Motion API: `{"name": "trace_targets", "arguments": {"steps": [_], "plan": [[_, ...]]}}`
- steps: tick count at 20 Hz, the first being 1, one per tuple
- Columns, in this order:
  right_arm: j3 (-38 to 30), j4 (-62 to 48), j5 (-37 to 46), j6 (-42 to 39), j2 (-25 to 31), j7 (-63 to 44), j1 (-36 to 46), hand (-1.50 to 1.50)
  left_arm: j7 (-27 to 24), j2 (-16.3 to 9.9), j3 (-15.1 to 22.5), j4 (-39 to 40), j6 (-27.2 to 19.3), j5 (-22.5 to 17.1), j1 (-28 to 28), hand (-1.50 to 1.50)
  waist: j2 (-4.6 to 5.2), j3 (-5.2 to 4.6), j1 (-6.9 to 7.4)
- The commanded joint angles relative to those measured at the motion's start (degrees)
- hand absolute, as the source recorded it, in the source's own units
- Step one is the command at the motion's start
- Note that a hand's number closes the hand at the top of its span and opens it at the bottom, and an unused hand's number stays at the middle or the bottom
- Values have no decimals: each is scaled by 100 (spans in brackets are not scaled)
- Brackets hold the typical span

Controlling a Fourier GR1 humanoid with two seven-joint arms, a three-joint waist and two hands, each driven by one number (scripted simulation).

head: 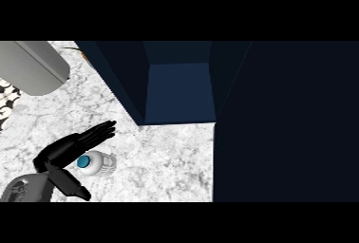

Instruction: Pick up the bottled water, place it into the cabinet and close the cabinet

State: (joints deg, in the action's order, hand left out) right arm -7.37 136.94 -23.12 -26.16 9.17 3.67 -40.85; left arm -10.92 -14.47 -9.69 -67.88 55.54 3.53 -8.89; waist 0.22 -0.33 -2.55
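Note:
The bottled water point(100, 164) stands upright on the marble counter point(168, 156) at the lower left; from above it shows a blue cap and a white body. My left hand point(61, 153) is right beside it on its left. The fingers point(98, 133) stretch straight toward the upper right, past the bottle, and the thumb point(74, 188) points down below it, so the hand is open with the palm against or very near the bottle. The dark blue cabinet point(179, 90) stands open behind, its door point(288, 123) swung out along the right side. My right hand does not show.
A grey cylindrical object point(32, 66) lies at the top left. A black-and-white patterned thing point(5, 102) sits at the left edge. Marble lies between the bottle and the cabinet's opening. The open door fills the view's right side.

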Motion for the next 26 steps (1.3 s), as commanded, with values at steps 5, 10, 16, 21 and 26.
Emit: {"name": "trace_targets", "arguments": {"steps": [5,10,16,21,26], "plan": [[-102,1022,-860,175,32,-326,-447,-150,-1767,-94,291,1330,-253,720,-76,-150,21,-7,-10],[-20,1043,-817,8,51,-89,-683,-150,-1960,5,552,1910,-107,572,-276,-150,5,-6,-67],[-160,710,-742,-23,217,105,-518,-150,-2509,-89,905,2474,21,586,-571,-150,23,-5,-25],[-35,791,-604,-70,142,322,-712,-150,-2334,-37,784,3038,379,-22,-624,150,25,-9,-67],[-314,775,-775,-100,210,524,-922,-150,-2318,2,931,3058,567,-289,-613,150,-9,-6,-68]]}}
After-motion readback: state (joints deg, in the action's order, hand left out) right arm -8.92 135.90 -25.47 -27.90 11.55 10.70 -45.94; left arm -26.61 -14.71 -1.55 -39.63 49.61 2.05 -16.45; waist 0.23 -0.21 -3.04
